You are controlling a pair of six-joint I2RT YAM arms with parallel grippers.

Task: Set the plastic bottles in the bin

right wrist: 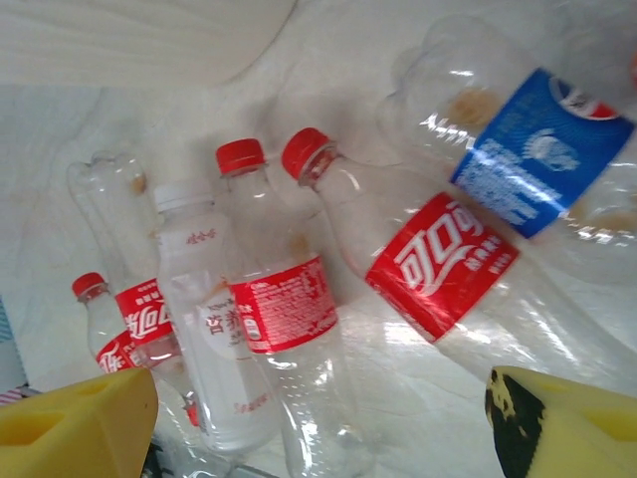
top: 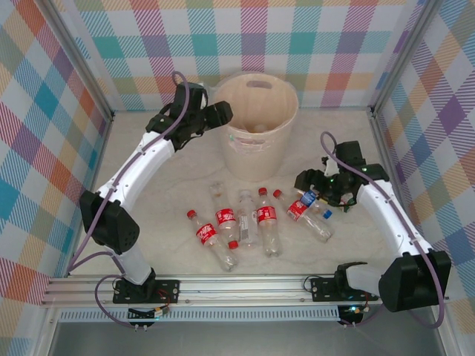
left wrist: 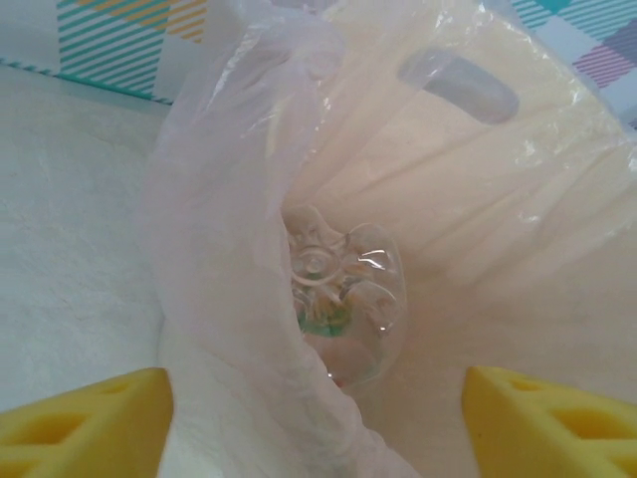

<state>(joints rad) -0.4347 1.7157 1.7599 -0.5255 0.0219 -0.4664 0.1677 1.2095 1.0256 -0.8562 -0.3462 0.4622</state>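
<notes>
1. The left hand (top: pixel 217 115) is spread wide and holds nothing. It hangs over the left rim of the bin (top: pixel 261 152). In its own camera, its two yellow fingers (left wrist: pixel 85 423) sit far apart in the bottom corners.
2. Down in the bin under that hand lies one clear bottle (left wrist: pixel 343 299), with its bumpy bottom facing the camera. A bit of green shows through it. The see-through bag (left wrist: pixel 219 199) lining the bin folds over its left side, so its cap and label are hard to make out. From the top camera it is just a pale blur.
3. The right hand (top: pixel 315 187) is spread wide too and holds nothing. It hangs just over the blue bottle (top: pixel 308 199).
4. I count seven bottles lying flat on the desk (top: pixel 171 159), close together in front of the bin. There are five red bottles (right wrist: pixel 284 314), one white bottle (right wrist: pixel 204 319) and the blue one.
5. In the right wrist camera the blue bottle is cut off at the edge. Two red ones are partly hidden behind a yellow finger.
6. The top camera shows the whole bin and its handle hole (top: pixel 260 83).
</notes>
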